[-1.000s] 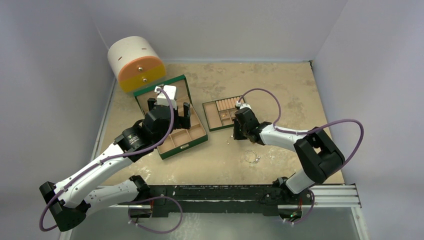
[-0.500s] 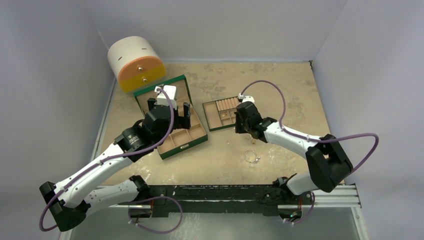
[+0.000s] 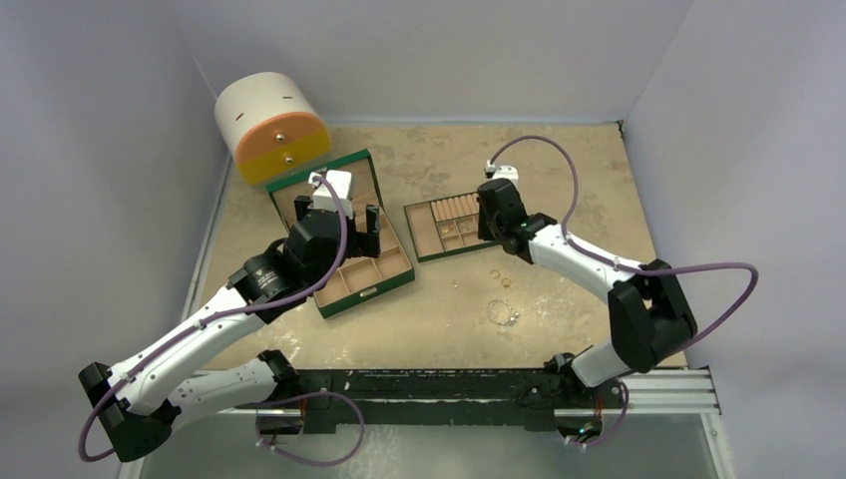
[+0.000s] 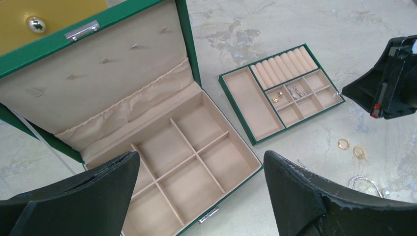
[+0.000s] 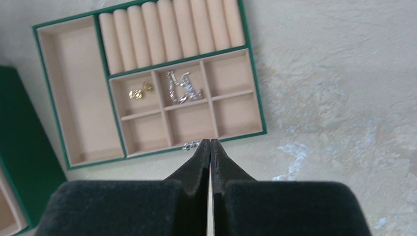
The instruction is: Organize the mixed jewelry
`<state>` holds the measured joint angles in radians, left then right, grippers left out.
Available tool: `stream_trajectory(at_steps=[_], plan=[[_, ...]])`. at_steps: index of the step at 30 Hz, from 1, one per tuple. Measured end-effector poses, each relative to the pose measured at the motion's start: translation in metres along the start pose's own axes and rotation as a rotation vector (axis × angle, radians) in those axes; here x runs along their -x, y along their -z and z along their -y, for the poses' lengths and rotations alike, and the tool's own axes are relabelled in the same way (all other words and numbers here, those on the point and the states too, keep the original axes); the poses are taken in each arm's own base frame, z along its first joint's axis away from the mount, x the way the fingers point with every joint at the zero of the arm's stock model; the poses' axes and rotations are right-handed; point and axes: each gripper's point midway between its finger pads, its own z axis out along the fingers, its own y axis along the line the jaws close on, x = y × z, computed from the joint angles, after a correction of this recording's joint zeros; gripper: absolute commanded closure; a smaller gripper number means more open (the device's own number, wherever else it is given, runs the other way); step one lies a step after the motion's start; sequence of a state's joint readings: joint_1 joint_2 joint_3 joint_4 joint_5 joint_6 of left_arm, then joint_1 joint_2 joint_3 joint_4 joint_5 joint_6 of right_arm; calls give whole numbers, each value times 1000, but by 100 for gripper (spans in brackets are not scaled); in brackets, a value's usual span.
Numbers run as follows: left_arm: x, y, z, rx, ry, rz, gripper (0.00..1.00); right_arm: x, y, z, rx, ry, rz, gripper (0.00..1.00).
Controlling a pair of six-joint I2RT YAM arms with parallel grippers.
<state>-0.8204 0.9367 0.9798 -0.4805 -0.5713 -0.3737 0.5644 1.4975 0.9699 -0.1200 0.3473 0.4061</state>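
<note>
My right gripper [image 5: 210, 143] is shut on a small silver earring [image 5: 192, 145] that sticks out at its tips, over the near rim of the green insert tray [image 5: 78, 98]. It shows at the tray's right edge in the top view [image 3: 484, 228]. The tray holds gold studs [image 5: 137, 92] and silver earrings [image 5: 182, 88]. Two gold rings [image 3: 500, 277], a silvery wire hoop [image 3: 502, 313] and a tiny earring [image 3: 457, 282] lie on the table. My left gripper [image 4: 200, 157] is open and empty above the open green box [image 4: 196, 152].
The round white-and-orange drawer case [image 3: 269, 125] stands at the back left, behind the box lid [image 4: 98, 73]. The insert tray [image 3: 424, 215] lies right of the green box [image 3: 377, 276]. Walls close in the table at left, back and right.
My right gripper has moved away from the table beside the gold rings, back and to the right, to the tray's right edge, staying shut. The left arm has not moved.
</note>
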Motion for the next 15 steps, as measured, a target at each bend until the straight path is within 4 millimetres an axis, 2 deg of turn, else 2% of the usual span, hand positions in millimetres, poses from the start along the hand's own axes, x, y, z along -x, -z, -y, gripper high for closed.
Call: stream_trajectory(at_steps=[8,15], plan=[[0,0,0,0,0,0,3,8,-29,14,-55,-7,-21,100],[0,0,0,1,0,0,3,0,-58,19,-86,2,-58,100]])
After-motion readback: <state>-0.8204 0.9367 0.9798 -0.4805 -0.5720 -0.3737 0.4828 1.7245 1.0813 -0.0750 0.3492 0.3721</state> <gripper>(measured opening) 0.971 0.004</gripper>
